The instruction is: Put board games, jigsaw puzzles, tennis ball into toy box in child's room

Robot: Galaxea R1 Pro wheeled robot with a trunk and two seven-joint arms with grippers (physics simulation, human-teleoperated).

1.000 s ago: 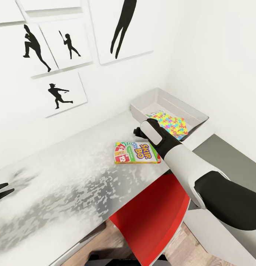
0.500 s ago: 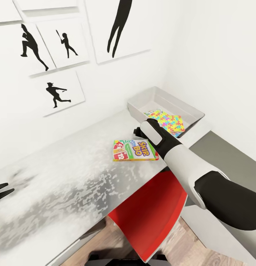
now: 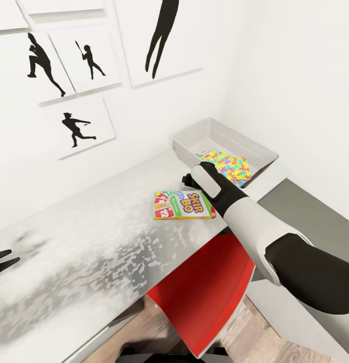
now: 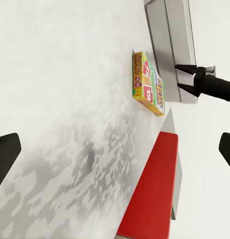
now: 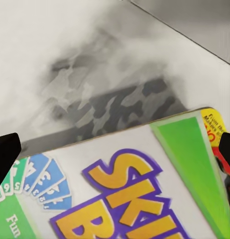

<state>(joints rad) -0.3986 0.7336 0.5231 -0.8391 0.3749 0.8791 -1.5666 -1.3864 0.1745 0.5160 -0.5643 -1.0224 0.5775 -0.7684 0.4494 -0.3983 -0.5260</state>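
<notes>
Head view: right claw above game box edge.

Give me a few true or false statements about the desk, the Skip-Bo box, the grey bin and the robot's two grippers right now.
1. The Skip-Bo box lies flat on the table. True.
2. The toy box is empty. False: a jigsaw puzzle lies inside it.
3. The right gripper is open above the game box. True.
4. The left gripper holds a tennis ball. False: its fingers are open and hold nothing.
5. The chair under the table is blue. False: it is red.
</notes>
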